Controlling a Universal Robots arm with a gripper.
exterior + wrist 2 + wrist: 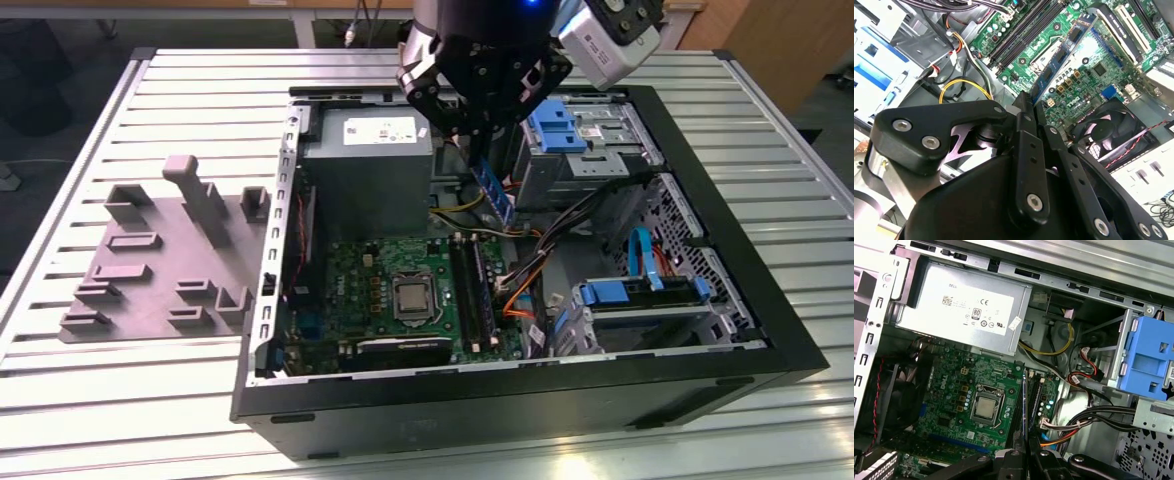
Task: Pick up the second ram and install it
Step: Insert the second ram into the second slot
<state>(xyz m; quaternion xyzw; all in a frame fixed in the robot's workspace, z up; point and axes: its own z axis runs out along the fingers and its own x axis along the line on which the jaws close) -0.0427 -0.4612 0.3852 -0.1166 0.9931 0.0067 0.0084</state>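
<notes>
Over the open computer case (pixel 747 330), toward its far side on the slatted desk (pixel 160 400), the gripper (pixel 481 125) hangs with the second ram (pixel 495 195) pinched in closed jaws. The stick hangs on edge below the jaws, above the green motherboard (pixel 387 270) and apart from it, just over the far end of the long black sockets (pixel 470 290). One socket already looks filled, as far as I can tell. In the first wrist view the ram (pixel 1024 410) shows edge-on as a thin dark line running from the jaws toward the sockets (pixel 1035 400), beside the processor (pixel 985 407).

Handling, judged: light, thin, stiff board, but fragile. Chips and the contact edge should not be squeezed or scraped, and sideways bending could crack it. Best hold is across the flat faces near the top long edge, mid-length, leaving the contact edge free. The faces are smooth, so it could tilt in the grip. The grey holder plate (pixel 154 265) sits on the desk near the exterior view's left edge, well apart.
</notes>
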